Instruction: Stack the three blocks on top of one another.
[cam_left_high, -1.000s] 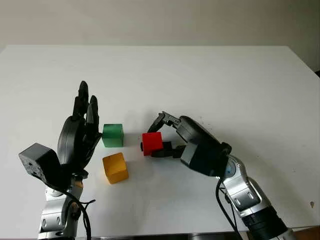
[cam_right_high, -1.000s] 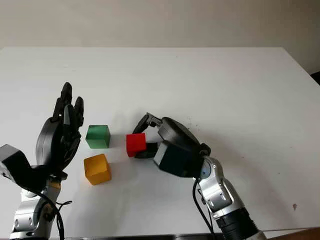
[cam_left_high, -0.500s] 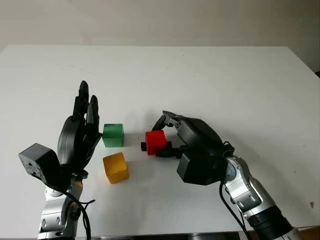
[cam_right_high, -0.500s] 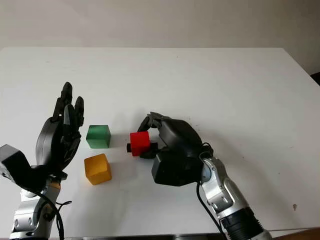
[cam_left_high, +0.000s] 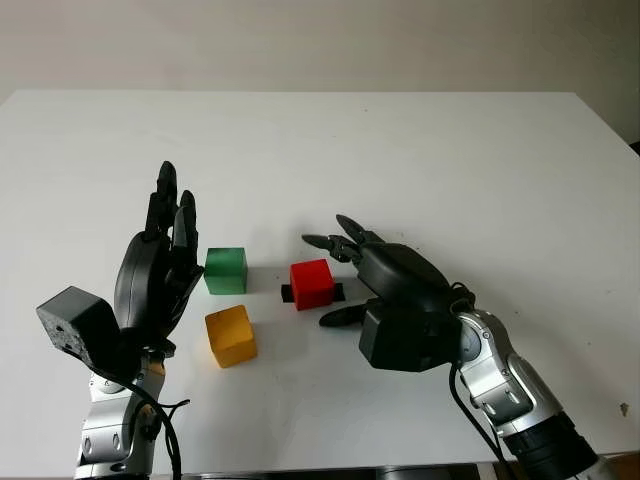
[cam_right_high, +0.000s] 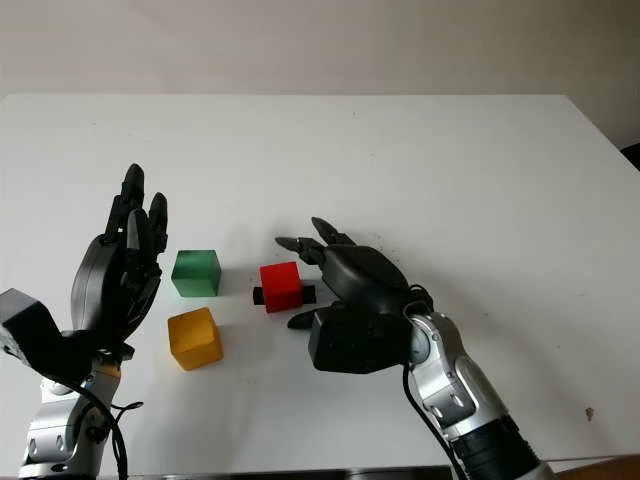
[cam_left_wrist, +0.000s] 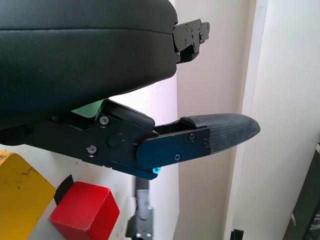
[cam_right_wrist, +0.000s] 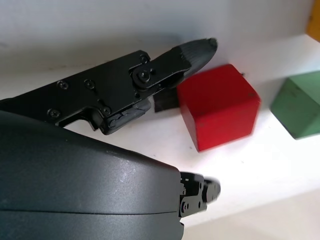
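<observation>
Right hand (cam_left_high: 345, 275): I have it open, empty, just beside the red block (cam_left_high: 312, 284), fingers opening after letting it go.
Red block: sits on the white table (cam_left_high: 450, 170), near the green block (cam_left_high: 226, 270).
Yellow block (cam_left_high: 231, 335): in front of green; nothing stacked.
Left hand (cam_left_high: 160, 265): open, raised beside green, parked clear.

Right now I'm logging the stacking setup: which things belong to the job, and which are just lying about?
Job:
red block
green block
yellow block
right hand, open beside the red block
left hand, open, raised

Lying about:
small black piece under the red block
</observation>
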